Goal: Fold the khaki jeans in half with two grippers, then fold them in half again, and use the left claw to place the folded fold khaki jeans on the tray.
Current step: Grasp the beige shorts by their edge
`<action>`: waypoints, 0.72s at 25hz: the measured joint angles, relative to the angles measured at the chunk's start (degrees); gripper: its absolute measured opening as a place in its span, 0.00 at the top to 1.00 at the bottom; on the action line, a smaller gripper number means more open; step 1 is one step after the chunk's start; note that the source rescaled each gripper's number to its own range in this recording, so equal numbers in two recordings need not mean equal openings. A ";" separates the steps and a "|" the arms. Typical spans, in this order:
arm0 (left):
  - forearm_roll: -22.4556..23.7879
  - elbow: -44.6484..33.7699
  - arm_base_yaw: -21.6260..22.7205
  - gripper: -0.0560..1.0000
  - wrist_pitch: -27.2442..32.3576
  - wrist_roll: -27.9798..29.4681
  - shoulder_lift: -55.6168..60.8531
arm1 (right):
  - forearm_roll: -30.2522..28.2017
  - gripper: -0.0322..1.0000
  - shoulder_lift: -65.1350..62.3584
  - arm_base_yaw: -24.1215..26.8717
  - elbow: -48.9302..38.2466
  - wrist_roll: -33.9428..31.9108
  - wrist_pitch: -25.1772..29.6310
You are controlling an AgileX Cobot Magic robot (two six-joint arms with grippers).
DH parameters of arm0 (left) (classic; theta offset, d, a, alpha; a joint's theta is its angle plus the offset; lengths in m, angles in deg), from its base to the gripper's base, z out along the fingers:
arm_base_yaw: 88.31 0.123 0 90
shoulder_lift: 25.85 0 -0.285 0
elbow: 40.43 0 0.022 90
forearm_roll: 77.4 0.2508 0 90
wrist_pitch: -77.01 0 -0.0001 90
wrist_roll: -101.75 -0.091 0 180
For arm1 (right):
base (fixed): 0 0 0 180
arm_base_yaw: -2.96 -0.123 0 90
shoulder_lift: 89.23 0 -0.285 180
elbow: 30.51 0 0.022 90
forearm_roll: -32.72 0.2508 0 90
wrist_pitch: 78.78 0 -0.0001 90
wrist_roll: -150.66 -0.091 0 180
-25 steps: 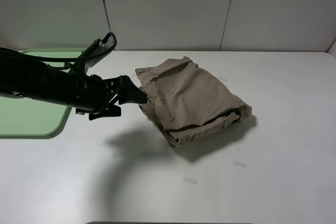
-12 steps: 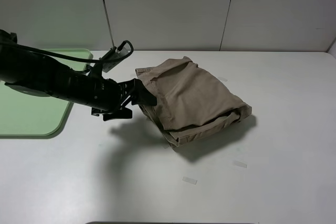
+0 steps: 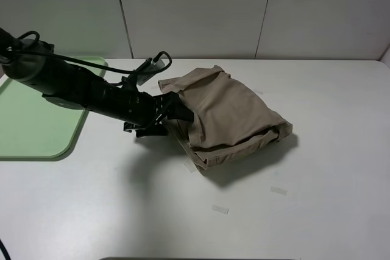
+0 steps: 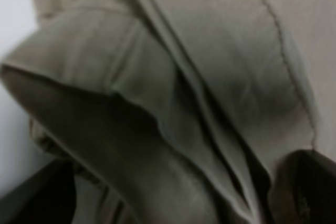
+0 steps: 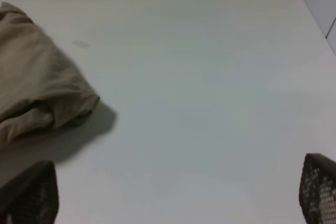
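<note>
left claw (image 3: 177, 109) stuck into the folded jeans (image 3: 228, 114)
jeans lie on the table (image 3: 329, 168), right of the tray (image 3: 36, 132). claw's jaws are spread, poked into the stack's left edge, cloth between them, not pinched. right gripper (image 5: 176, 192) is spread wide too.

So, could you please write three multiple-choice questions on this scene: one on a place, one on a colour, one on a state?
1. Where do the khaki jeans lie?
A. on the tray
B. on the white table, right of the tray
C. hanging in the air

2. What colour is the tray?
A. pale green
B. blue
C. red

3. How is the left gripper?
A. shut on the tray's rim
B. raised high above the table
C. open, at the jeans' left edge

Answers: B, the folded jeans rest on the table, apart from the tray. A, the tray is plainly pale green. C, the left wrist view shows its dark fingers wide apart with cloth between.
</note>
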State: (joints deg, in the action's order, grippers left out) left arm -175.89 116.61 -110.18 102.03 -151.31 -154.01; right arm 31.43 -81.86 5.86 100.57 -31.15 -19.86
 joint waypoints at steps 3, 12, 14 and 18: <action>0.00 2.96 -0.97 0.13 0.64 0.62 -2.04 | 0.00 0.00 0.00 0.00 0.00 0.00 0.00; 0.00 5.47 -2.68 0.59 0.12 2.78 -4.69 | 0.00 0.00 0.00 0.00 0.00 0.00 0.00; 0.00 5.47 -2.68 0.77 -0.41 3.02 -4.76 | 0.00 0.00 0.00 0.00 0.00 0.00 0.00; 0.00 5.47 -2.73 0.94 -0.83 3.14 -4.76 | 0.00 0.00 0.00 0.00 0.00 0.00 0.00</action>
State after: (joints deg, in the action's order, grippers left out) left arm -175.89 122.08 -112.92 101.20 -148.16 -158.77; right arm 31.43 -81.86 5.86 100.57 -31.15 -19.86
